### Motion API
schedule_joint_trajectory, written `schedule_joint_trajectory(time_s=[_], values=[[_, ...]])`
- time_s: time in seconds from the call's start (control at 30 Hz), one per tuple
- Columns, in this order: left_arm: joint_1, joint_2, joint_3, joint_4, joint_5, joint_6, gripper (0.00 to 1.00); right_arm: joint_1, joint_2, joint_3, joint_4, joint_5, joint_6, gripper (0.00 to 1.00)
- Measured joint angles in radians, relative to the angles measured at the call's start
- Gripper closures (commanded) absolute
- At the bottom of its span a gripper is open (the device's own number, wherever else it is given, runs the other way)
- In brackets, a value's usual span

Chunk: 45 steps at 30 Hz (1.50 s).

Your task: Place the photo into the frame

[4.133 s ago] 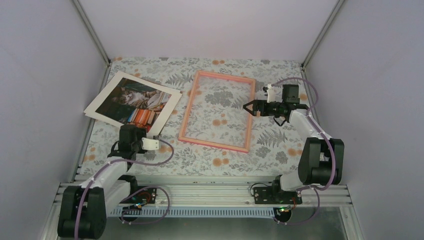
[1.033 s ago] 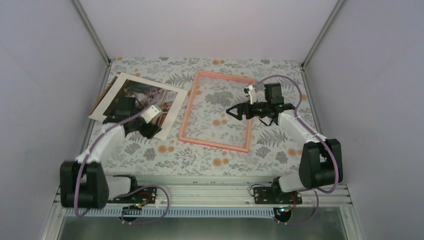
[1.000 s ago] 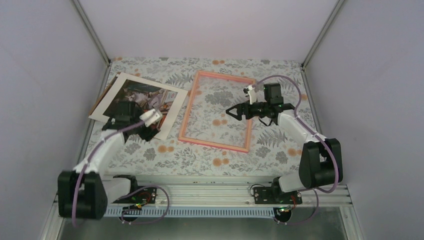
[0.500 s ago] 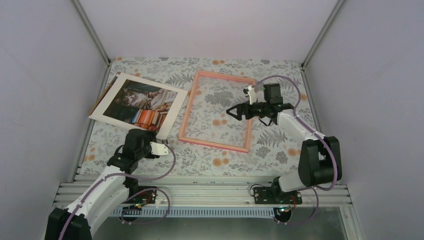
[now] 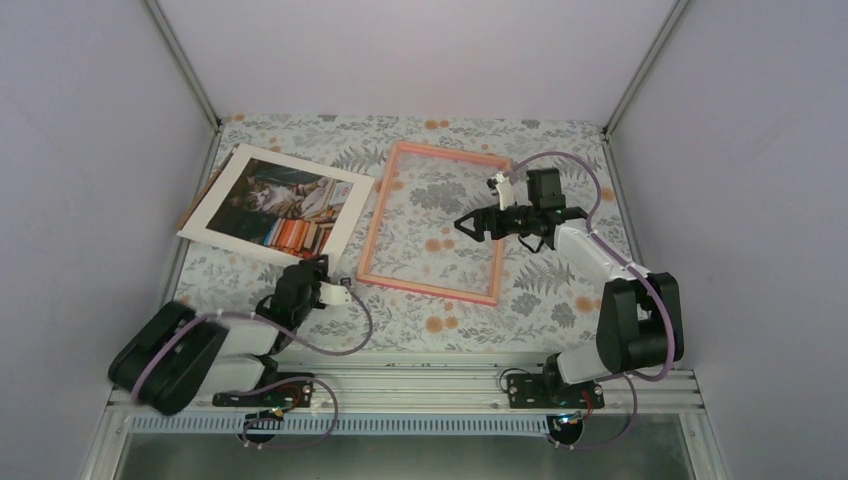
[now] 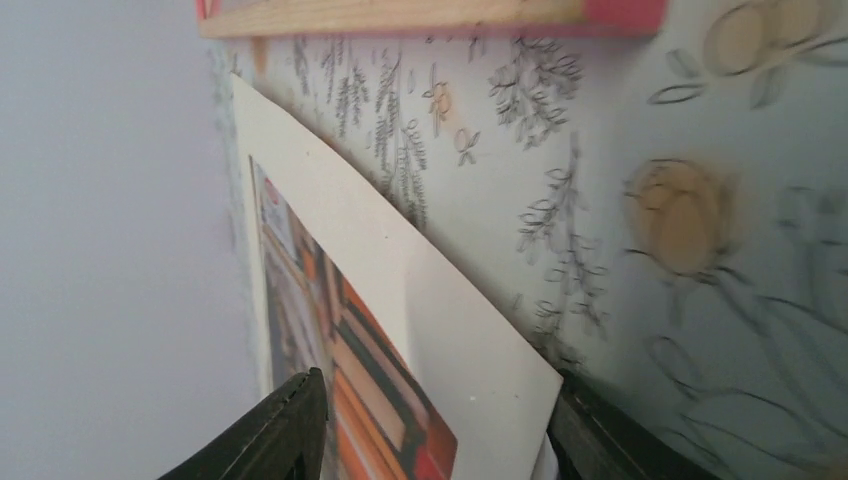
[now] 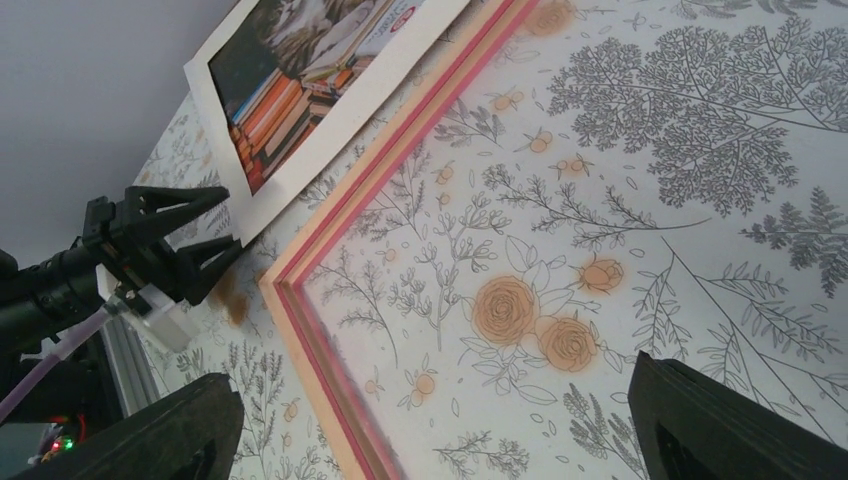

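The photo (image 5: 275, 205), a cat on stacked books with a white border, lies face up at the back left. The pink frame (image 5: 372, 232) lies flat in the middle, its pane showing the floral cloth. My left gripper (image 5: 318, 270) is low at the photo's near right corner. In the left wrist view the gripper (image 6: 435, 445) is open, with that corner (image 6: 480, 370) between its jaws. My right gripper (image 5: 470, 224) hovers open and empty over the frame's right half. In the right wrist view it (image 7: 440, 440) looks across the frame's near left corner (image 7: 300, 300) to the photo (image 7: 320, 60).
A sliver of brown backing board (image 5: 203, 192) shows under the photo's left edge. Grey walls with metal posts close in the table on the left, back and right. The metal rail (image 5: 400, 385) with the arm bases runs along the near edge.
My left arm has drawn back from over the photo and is low at its near right corner. The photo has turned slightly. My right gripper moved left over the frame, then held still.
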Motion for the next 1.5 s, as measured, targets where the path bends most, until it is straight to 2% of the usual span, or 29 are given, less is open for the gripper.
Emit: schedule_joint_trajectory(time_s=[0.07, 0.2, 0.3, 0.37, 0.6, 0.83, 1.2, 1.37, 1.5], values=[[-0.002, 0.118, -0.002, 0.145, -0.040, 0.008, 0.50, 0.000, 0.000, 0.000, -0.005, 0.005, -0.002, 0.05], [-0.006, 0.326, 0.002, 0.397, -0.117, 0.026, 0.72, 0.000, 0.000, 0.001, -0.010, 0.014, -0.005, 0.05], [-0.009, 0.384, 0.017, 0.431, -0.151, 0.023, 0.89, 0.000, 0.000, 0.001, -0.013, 0.019, -0.006, 0.05], [-0.011, 0.350, 0.040, 0.338, -0.153, -0.002, 0.97, 0.000, 0.000, 0.002, -0.013, 0.021, -0.007, 0.05], [-0.011, 0.124, 0.183, -0.043, -0.124, -0.134, 0.98, 0.000, 0.000, 0.005, -0.013, 0.021, -0.009, 0.06], [-0.011, -0.016, 0.324, -0.354, -0.046, -0.241, 0.98, 0.000, 0.000, 0.010, -0.011, 0.021, -0.021, 0.05], [0.008, -0.079, 0.555, -0.742, 0.129, -0.346, 0.97, 0.003, -0.023, 0.010, 0.020, 0.023, -0.117, 0.05], [0.041, -0.082, 0.644, -0.871, 0.220, -0.380, 0.97, 0.056, -0.045, 0.010, 0.109, 0.031, -0.222, 0.09], [0.102, -0.082, 0.681, -0.958, 0.285, -0.384, 0.98, 0.158, -0.020, 0.024, 0.175, 0.047, -0.320, 0.18]])
